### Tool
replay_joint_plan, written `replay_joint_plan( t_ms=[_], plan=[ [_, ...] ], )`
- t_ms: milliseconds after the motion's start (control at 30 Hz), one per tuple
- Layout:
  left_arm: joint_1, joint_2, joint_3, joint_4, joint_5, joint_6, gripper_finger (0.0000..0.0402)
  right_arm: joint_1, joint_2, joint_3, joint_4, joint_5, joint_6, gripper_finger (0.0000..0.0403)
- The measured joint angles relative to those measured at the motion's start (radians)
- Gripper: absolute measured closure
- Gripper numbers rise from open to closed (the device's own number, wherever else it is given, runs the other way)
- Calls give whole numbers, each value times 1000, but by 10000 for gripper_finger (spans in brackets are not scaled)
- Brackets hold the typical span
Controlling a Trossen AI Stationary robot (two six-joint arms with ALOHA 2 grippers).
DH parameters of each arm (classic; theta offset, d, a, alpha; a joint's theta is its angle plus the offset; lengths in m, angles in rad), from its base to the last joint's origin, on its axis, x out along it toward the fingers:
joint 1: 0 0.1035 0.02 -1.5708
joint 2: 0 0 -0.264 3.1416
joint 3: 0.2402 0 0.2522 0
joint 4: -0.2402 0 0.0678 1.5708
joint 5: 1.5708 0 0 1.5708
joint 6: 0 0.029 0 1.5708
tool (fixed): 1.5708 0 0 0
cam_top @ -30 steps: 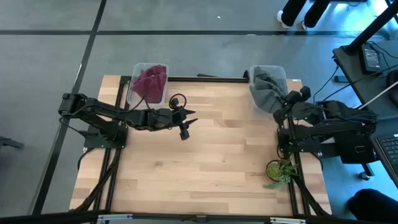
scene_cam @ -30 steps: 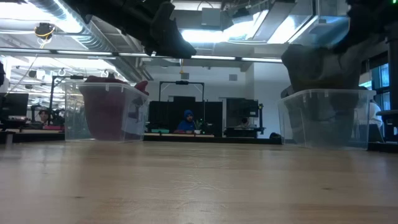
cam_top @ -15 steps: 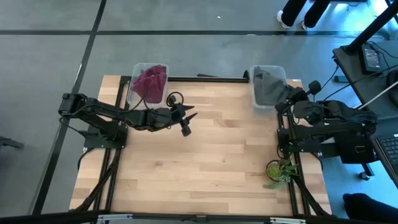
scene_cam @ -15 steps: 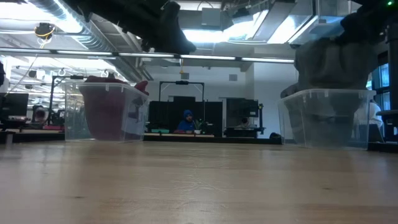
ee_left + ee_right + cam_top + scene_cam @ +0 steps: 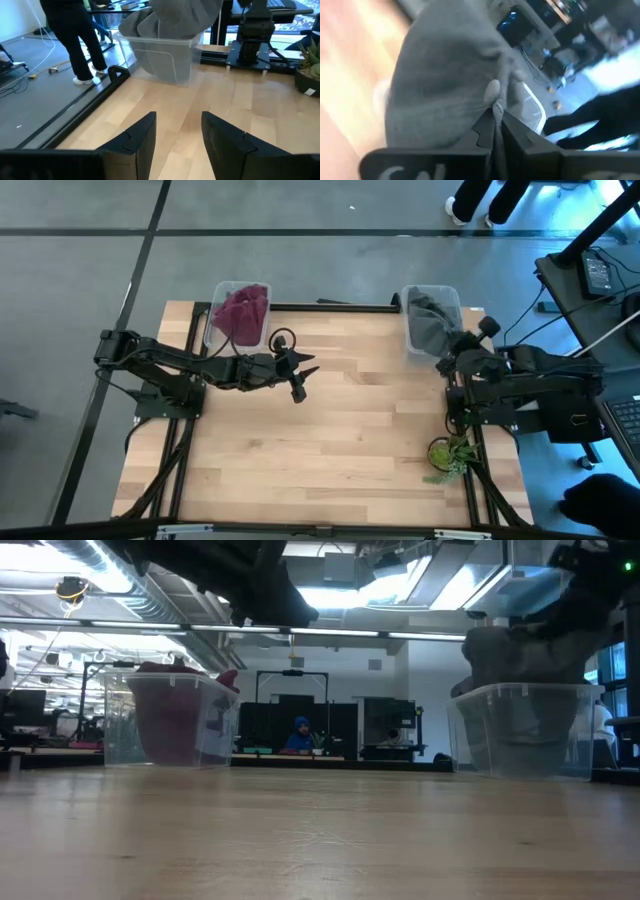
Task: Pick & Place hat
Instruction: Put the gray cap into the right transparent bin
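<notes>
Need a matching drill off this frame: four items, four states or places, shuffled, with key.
Items:
1. grey hat
2. maroon hat
3. left gripper
4. plant

States or places:
A. open, above the table, empty
B. in the left bin
C. pinched by the right gripper, at the right bin
D. near the table's right edge

Pairs: 1-C, 2-B, 3-A, 4-D

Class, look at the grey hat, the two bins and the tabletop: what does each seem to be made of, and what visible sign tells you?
Grey hat: soft knit or fleece, probably; it folds and bunches, matte.
Right bin and left bin: clear, slightly glossy plastic; the contents show through the walls.
Tabletop: light wood in jointed strips, smooth, with a faint sheen; solid or veneer cannot be told.
</notes>
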State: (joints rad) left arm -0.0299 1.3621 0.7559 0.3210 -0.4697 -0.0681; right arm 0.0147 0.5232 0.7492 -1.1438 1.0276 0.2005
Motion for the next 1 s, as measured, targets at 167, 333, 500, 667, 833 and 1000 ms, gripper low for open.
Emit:
replay_joint_plan(
  t_ms=[167,333,500,667,833,1000],
  plan=[
    [0,0,0,-2,-6,0,253,0,0,-34,24,-36,-167,387],
    [7,0,0,-3,-8,3,249,-19,0,45,20,-63,-118,396],
    [26,0,0,-4,-9,2,252,-84,5,51,-15,0,-126,395],
    [40,0,0,-3,-9,1,252,-146,12,-35,0,46,-133,394],
    [47,0,0,-3,-8,2,249,-167,12,-99,137,57,-226,394],
    [60,0,0,-3,-7,2,253,-185,42,-133,184,-36,-309,393]
  ],
)
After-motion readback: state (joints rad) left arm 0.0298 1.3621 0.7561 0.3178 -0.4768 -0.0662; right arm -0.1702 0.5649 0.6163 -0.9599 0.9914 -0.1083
